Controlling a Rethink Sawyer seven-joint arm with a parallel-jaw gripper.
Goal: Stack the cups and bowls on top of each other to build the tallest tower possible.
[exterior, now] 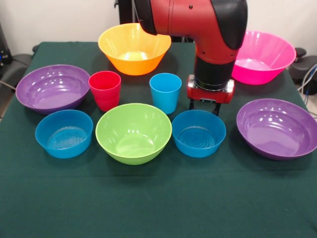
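Observation:
My gripper [204,108] hangs low just behind the right small blue bowl [198,133], its two black fingers spread apart with nothing seen between them. A red cup [104,89] and a blue cup [165,91] stand upright in the middle row. In the front row are a second small blue bowl [64,133] and the lime green bowl [133,133]. Purple bowls sit at the left [52,87] and at the right [277,128]. The orange-yellow bowl [133,49] and the pink bowl [262,57] are at the back. All stand apart, nothing stacked. The yellow-orange cup is not visible.
The table is covered by a dark green cloth [158,198]. The red arm [213,29] comes down between the orange-yellow and pink bowls and hides the table behind it. Dark equipment shows at both table sides.

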